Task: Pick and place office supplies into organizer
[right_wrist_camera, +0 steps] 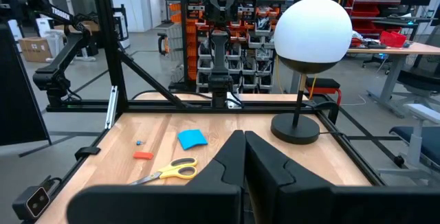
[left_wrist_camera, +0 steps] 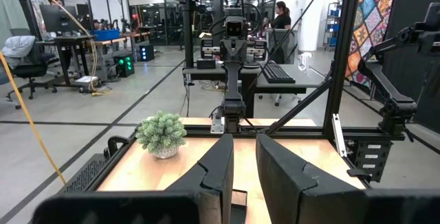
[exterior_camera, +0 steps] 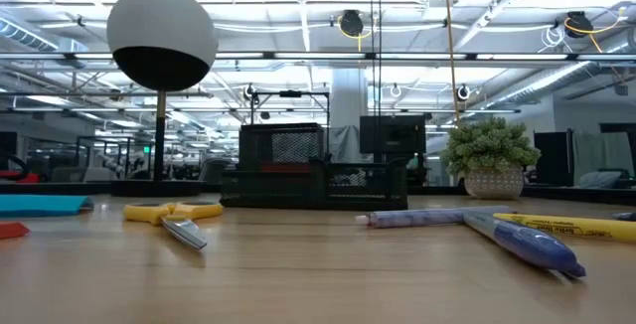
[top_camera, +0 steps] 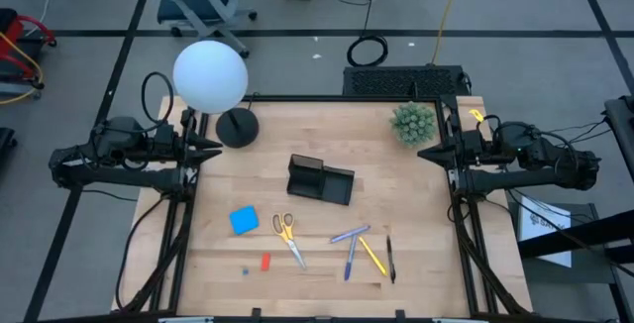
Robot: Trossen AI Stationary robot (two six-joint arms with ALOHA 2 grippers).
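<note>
Both arms parked, supplies still lying out in front of the organizer [top_camera: 320, 180].

From above, I see the left gripper [top_camera: 213, 149] well left of the organizer, the right gripper [top_camera: 424, 153] well right; scissors [top_camera: 288, 236] lie nearer the left arm, pens [top_camera: 365, 252] nearer the right, long axes mostly front-to-back. Low down, scissors [exterior_camera: 174, 215] sit before the organizer. My left wrist shows fingers [left_wrist_camera: 218, 172] slightly parted, holding nothing; my right wrist shows fingers [right_wrist_camera: 230, 161] pressed together.

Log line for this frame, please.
left tool: parked, slightly open, empty | right tool: parked, shut | supplies: on table | organizer: unfilled
</note>
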